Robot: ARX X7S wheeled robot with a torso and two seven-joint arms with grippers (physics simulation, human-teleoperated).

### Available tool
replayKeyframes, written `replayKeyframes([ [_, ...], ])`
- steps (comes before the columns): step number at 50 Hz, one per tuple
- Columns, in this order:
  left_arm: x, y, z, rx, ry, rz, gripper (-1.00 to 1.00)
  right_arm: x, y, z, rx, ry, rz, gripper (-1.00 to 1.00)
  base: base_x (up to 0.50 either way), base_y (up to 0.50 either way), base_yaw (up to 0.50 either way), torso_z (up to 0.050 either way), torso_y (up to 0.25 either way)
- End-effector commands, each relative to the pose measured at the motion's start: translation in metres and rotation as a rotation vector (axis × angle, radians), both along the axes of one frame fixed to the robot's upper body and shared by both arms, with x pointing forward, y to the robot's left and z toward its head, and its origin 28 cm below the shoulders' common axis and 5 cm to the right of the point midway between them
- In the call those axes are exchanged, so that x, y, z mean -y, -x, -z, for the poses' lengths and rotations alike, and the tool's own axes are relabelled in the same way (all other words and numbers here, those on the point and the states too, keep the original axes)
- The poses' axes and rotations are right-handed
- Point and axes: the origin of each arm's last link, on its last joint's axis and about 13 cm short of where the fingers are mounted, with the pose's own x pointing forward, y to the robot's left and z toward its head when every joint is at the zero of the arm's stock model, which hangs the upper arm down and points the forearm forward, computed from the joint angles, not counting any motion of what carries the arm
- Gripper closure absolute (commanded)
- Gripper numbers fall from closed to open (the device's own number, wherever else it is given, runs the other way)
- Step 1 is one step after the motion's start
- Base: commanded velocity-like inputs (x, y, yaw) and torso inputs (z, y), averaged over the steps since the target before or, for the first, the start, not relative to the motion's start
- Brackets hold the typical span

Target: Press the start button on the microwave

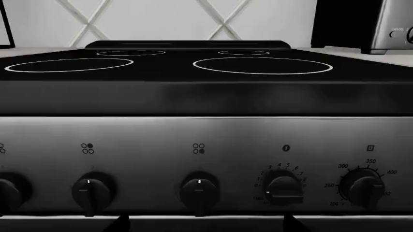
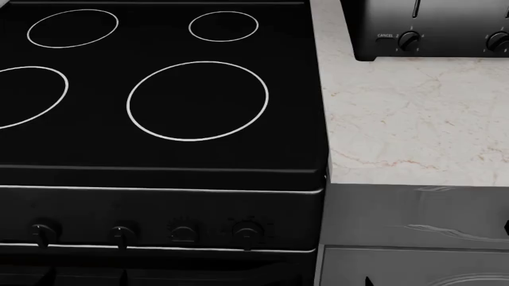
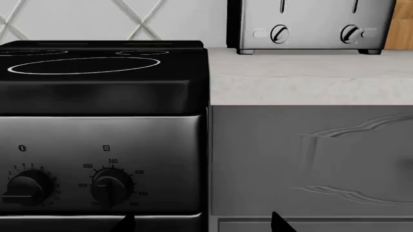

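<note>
The microwave and its start button are out of view in every frame. My left gripper (image 1: 206,224) is open and empty; only its two dark fingertips (image 1: 119,224) show, spread wide in front of the stove's knob panel (image 1: 200,191). My right gripper (image 3: 203,223) is open and empty too. Its fingertips (image 3: 281,222) straddle the seam between the stove front and the grey cabinet (image 3: 310,159). In the head view only the small dark fingertips (image 2: 368,280) of both grippers show, at the bottom edge.
A black glass cooktop (image 2: 159,101) with white burner rings fills the left. A row of knobs (image 2: 123,233) runs along its front. A marble counter (image 2: 413,119) lies to its right, with a silver toaster (image 2: 430,30) at the back. Below the counter is a grey drawer front (image 2: 413,226).
</note>
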Motion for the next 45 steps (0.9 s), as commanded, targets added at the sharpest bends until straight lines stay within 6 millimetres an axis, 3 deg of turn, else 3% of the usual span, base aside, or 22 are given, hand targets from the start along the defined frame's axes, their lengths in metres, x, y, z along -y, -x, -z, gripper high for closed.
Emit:
replayKeyframes([
  [1,0.0,0.0,0.0,0.0,0.0,0.0,-1.0,0.0,0.001,0.0,0.001,0.0,0.0,-1.0,0.0,0.0,0.0,0.0,0.0],
  [21,-0.003,0.003,-0.005,0.022,0.027,-0.021,-1.0,-0.001,0.001,-0.001,0.011,-0.015,0.009,-1.0,0.0,0.0,0.0,0.0,0.0],
  [34,-0.005,0.001,-0.07,0.195,-0.016,-0.018,-1.0,0.002,0.003,-0.08,0.226,0.053,-0.011,-1.0,0.0,0.0,0.0,0.0,0.0],
  [45,-0.008,-0.018,-0.108,0.173,-0.037,-0.026,-1.0,0.009,-0.013,-0.117,0.255,0.116,-0.043,-1.0,0.0,0.0,0.0,0.0,0.0],
])
